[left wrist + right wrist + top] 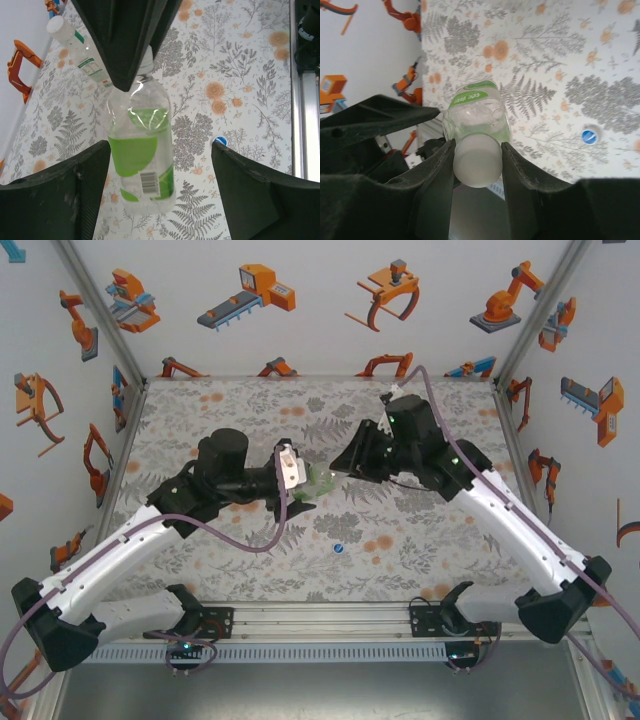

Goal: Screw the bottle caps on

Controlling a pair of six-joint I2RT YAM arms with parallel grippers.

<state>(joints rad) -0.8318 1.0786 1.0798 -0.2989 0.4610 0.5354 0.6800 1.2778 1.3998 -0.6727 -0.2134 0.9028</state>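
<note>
- Overhead, I see both arms reaching inward and meeting mid-surface. The clear plastic bottle with a bright green label is between them, held in the air at a steep tilt, cap end up.
- The left wrist camera gives me the label detail: a green patch and a barcode. The bottle body lies between the left fingers.
- It also picks up a second clear plastic bottle with a white cap and a green-and-white label band. That one stands upright on the surface.
- The right wrist camera gives me the grip. The right fingers are clamped on either side of the white round plastic screw cap, which sits on the green-label bottle's neck. I can't tell how far it's threaded.
- The left fingers are spread wide, one on each side of the bottle body, and are not gripping. There's a plain gap on one side. The other pad looks right beside the bottle, and I can't resolve whether it touches.
- A small blue round plastic cap lies loose on the surface, on the near side of the held bottle and apart from both arms.
- The surface has a grey fern-and-leaf print with orange flowers, and an aluminium rail runs along the near edge at the arm bases.
- The room has white walls with orange robot-arm stickers and aluminium corner posts.
</note>
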